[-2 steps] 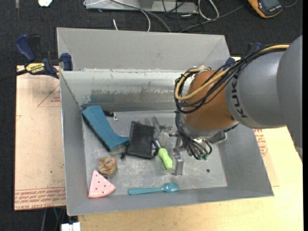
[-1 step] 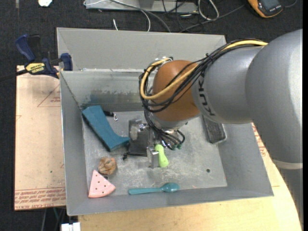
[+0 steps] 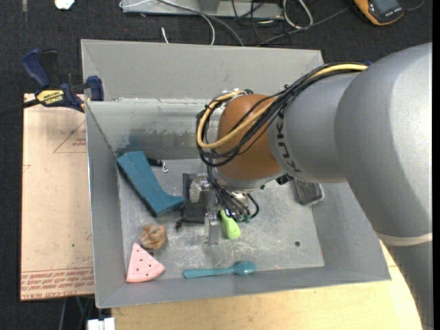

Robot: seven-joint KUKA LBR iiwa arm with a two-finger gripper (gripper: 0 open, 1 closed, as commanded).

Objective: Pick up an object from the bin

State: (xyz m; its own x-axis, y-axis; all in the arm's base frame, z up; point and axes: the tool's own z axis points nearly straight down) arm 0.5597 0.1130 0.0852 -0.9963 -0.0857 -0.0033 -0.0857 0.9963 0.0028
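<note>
Here, bin (image 3: 103, 212) with blue wedge (image 3: 144, 181), teal spoon (image 3: 220, 271), green piece (image 3: 232, 227) beside tool (image 3: 213, 234); grip unclear.

The thick, rounded silver-grey arm (image 3: 385, 150) bears dark lettering (image 3: 284, 148) near its wrist, where a glossy orange dome-shaped cover (image 3: 247, 139), looped by yellow and black cables (image 3: 204, 139), sits above a small gripper (image 3: 211, 229) of dark and bare metal.

Nearest my tool (image 3: 212, 231) is a small lime-green piece (image 3: 232, 227), oblong with rounded ends. It lies tilted on the floor of the bin (image 3: 282, 249), about the middle and a little to the near side. It sits just right of my tool, its far end tucked under my wrist. I cannot tell whether they touch.
</note>
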